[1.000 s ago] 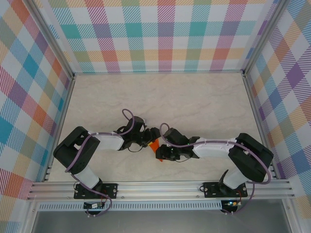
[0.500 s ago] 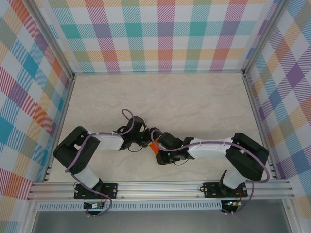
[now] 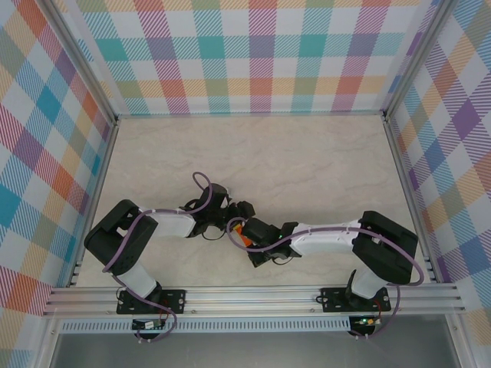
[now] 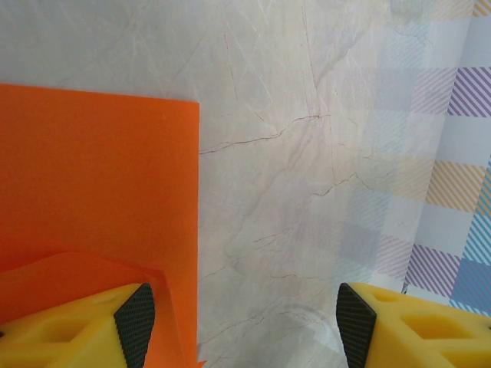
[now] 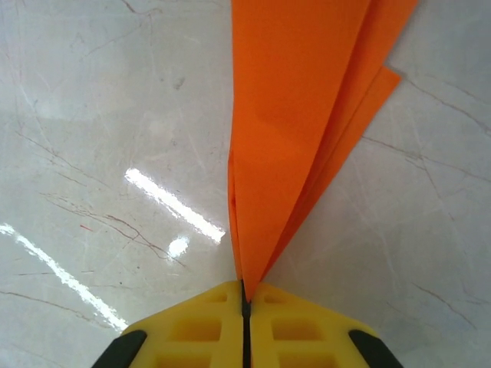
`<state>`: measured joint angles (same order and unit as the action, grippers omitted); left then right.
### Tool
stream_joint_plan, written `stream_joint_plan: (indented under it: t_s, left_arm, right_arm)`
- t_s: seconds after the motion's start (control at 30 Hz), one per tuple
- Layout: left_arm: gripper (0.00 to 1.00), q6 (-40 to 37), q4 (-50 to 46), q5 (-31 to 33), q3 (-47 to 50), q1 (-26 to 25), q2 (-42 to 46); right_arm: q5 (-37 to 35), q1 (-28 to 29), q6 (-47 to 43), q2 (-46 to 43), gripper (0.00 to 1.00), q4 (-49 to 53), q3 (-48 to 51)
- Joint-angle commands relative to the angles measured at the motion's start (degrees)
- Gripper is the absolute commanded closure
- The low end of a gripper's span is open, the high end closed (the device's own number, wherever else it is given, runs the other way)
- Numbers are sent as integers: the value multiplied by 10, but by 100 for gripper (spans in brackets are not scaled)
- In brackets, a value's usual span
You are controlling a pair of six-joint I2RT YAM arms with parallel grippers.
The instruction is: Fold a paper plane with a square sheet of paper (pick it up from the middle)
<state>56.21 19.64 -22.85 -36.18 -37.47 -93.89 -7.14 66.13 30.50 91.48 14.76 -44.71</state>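
Orange folded paper (image 5: 307, 115) lies on the table (image 3: 307, 161) between the arms, clamped in your right gripper (image 5: 245, 300), jaws together; your left gripper (image 4: 244, 322) stands apart, gripping nothing. Pull now and the fanned layers could slip, skewing the crease.

Bright, even light with faint shadows. Left of the right fingers (image 5: 192, 333), white glare streaks cross the glossy table (image 5: 92, 92). The orange paper (image 5: 299, 115) pinched between them is sharp. Beyond the left fingers (image 4: 69, 330), the plaid wall (image 4: 468, 107) looks pale and soft.
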Motion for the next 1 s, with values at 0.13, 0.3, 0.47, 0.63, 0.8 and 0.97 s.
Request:
stream_joint_plan:
  t_s: [0.13, 0.3, 0.47, 0.63, 0.8, 0.97]
  left_arm:
    - [33, 1, -44, 20, 9, -3, -5]
    - [33, -6, -48, 18, 12, -3, 4]
    - [33, -13, -53, 17, 13, -3, 9]
    - [33, -14, -54, 17, 10, -3, 10]
    - [33, -14, -54, 17, 8, -3, 5]
    - [33, -16, -57, 15, 5, -3, 5]
  right_arm:
    - [-37, 11, 17, 11, 68, 27, 11]
    - [-1, -4, 74, -83, 51, -17, 49]
    - [111, -87, 171, -153, 46, -163, 131]
    - [188, -147, 212, -128, 62, -184, 120]
    - [229, -163, 235, -72, 68, -197, 104]
    - [274, -163, 239, -20, 73, -246, 98]
